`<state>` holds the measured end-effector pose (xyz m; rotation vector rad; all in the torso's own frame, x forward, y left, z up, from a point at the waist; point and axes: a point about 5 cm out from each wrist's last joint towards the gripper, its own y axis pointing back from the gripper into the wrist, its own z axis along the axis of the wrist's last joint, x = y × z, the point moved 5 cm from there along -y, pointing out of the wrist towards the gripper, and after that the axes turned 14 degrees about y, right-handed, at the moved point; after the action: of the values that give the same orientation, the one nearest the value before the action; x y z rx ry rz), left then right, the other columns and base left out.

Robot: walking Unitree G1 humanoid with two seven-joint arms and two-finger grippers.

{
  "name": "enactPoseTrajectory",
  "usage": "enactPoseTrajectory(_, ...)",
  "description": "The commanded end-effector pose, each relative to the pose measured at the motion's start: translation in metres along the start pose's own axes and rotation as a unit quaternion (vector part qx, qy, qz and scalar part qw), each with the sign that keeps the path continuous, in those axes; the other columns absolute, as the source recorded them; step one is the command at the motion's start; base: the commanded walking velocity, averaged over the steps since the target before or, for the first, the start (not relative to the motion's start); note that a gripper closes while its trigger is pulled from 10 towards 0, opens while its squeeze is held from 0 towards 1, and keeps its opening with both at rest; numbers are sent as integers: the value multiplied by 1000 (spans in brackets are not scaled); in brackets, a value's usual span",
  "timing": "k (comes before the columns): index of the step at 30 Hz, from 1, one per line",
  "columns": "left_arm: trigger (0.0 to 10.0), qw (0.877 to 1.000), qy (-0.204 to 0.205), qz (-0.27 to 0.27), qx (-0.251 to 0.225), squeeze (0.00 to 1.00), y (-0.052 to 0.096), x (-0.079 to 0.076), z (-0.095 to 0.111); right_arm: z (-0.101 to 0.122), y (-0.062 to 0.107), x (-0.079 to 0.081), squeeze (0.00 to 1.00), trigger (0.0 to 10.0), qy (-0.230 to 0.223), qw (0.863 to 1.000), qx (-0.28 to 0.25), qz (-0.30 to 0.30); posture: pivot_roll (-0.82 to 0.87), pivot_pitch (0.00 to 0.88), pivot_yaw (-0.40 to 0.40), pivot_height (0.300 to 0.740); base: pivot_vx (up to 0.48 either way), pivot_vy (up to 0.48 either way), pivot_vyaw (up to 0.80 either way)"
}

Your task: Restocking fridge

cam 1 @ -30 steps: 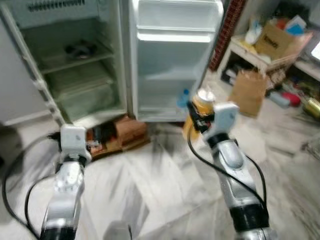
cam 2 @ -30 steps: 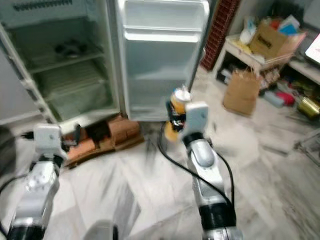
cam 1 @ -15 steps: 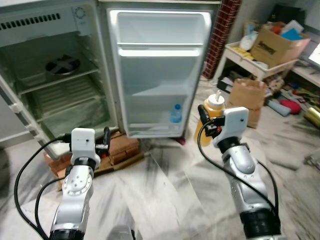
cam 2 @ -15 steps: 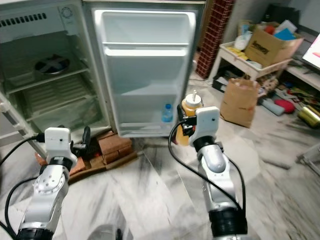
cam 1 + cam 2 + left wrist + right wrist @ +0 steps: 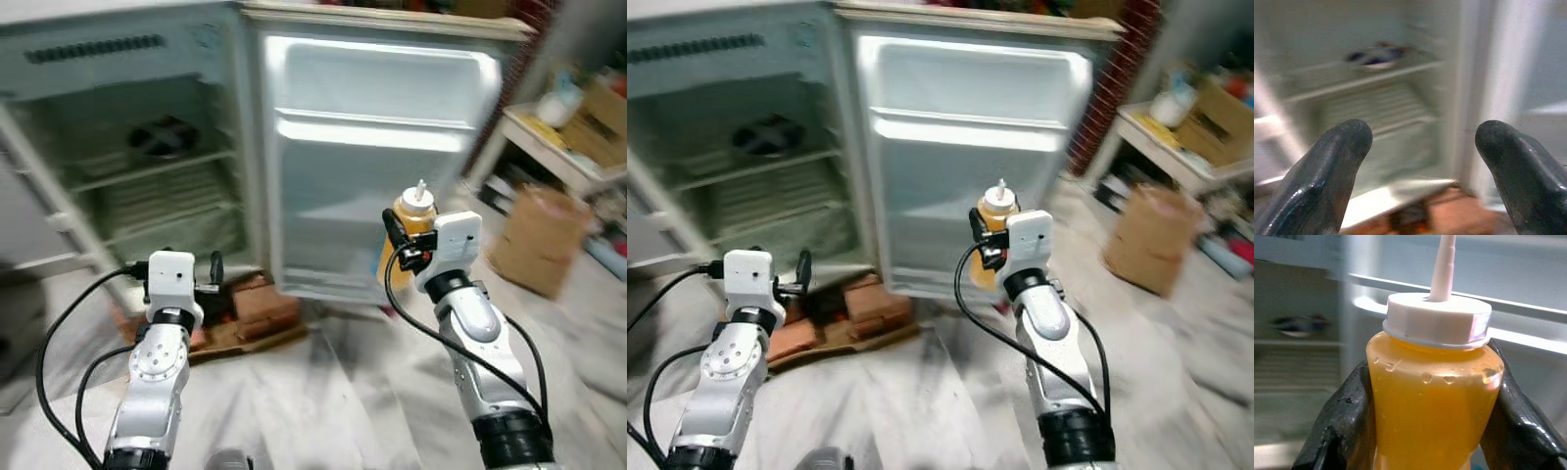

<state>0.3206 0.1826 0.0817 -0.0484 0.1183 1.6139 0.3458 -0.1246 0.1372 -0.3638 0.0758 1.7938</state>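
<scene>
Carrying step: upright orange squeeze bottle with white nozzle cap (image 5: pixel 413 227) clamped in right gripper (image 5: pixel 1426 396) before white fridge door's shelves (image 5: pixel 377 132), left gripper (image 5: pixel 1420 161) spread wide and bare; next, probably reaching in to seat it.

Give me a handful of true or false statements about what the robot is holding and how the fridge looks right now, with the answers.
1. The right gripper is shut on a squeeze bottle of orange-yellow liquid. True.
2. The bottle's cap is red. False: the cap and its nozzle are white.
3. The fridge door stands open. True.
4. The left gripper carries a carton. False: it is open, with nothing between its fingers.
5. A dark dish sits on a shelf inside the fridge. True.
6. The squeeze bottle already stands on a door shelf. False: it is held upright in front of the door.
</scene>
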Motion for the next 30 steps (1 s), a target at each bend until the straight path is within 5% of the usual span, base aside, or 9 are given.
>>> enactPoseTrajectory(1, 10000, 1000, -8, 10, 1, 0, 2, 5, -1, 9, -3, 5, 0, 10000, 0, 1000, -15, 7, 91, 51, -75, 740, 0, 0, 469)
enactPoseTrajectory(11, 10000, 1000, -12, -3, -3, 0, 3, 1, 0, 7, -4, 5, 0, 10000, -1, 1000, -14, 6, 91, 48, -74, 740, 74, 0, 128)
enactPoseTrajectory(30, 10000, 1000, -14, 11, -10, 0, 2, 5, 3, 7, -4, 10, 0, 10000, -2, 1000, -13, 21, 92, 51, -73, 740, 251, -228, 0)
